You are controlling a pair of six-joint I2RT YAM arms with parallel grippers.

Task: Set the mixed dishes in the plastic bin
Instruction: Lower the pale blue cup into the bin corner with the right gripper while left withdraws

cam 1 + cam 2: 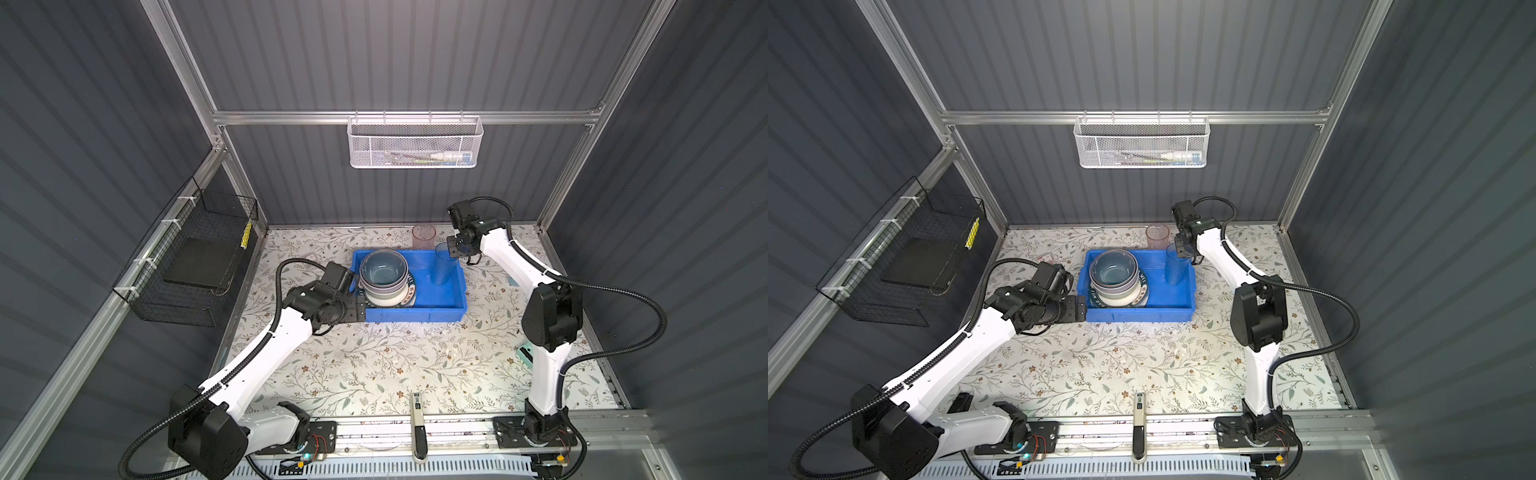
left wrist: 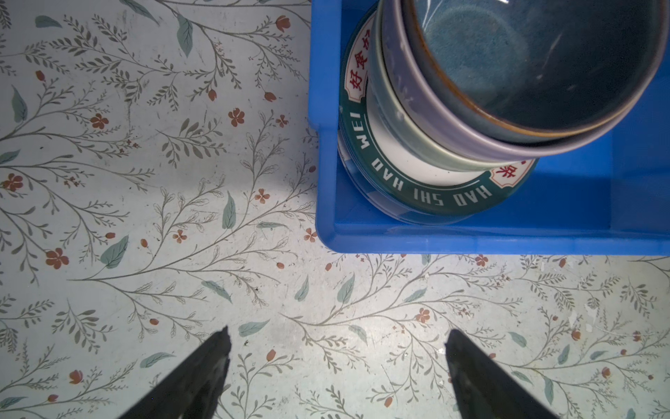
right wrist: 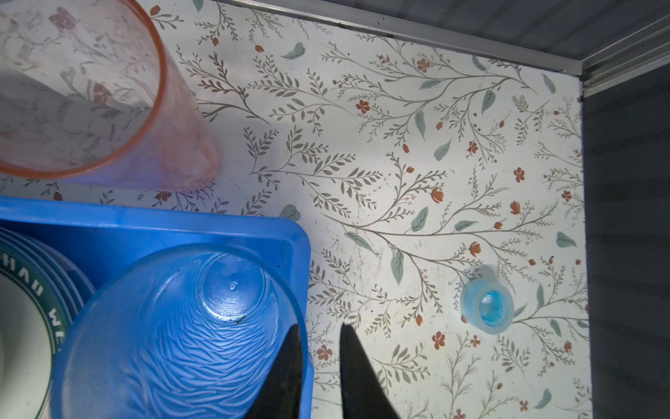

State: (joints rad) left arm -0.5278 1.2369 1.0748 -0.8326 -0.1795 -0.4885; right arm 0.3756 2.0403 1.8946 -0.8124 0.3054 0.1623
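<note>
The plastic bin (image 1: 415,318) (image 1: 1142,316) is bright blue and sits at the back middle of the table. At its left end several bowls (image 1: 382,272) (image 1: 1113,272) are nested on a stack of plates, whose top plate is green with a lettered rim (image 2: 431,196). A blue tumbler (image 1: 444,266) (image 3: 181,326) stands upright in the bin's far right corner. My right gripper (image 1: 455,249) (image 3: 321,326) straddles its rim, jaws slightly apart, one finger inside and one outside. A pink tumbler (image 1: 424,236) (image 3: 90,90) stands on the table behind the bin. My left gripper (image 1: 359,309) (image 2: 337,337) is open and empty by the bin's near left corner.
A small teal tape roll (image 3: 487,308) lies on the table right of the bin. A teal block (image 1: 525,355) shows behind the right arm. A white mesh basket (image 1: 415,143) hangs on the back wall and a black wire basket (image 1: 195,262) on the left wall.
</note>
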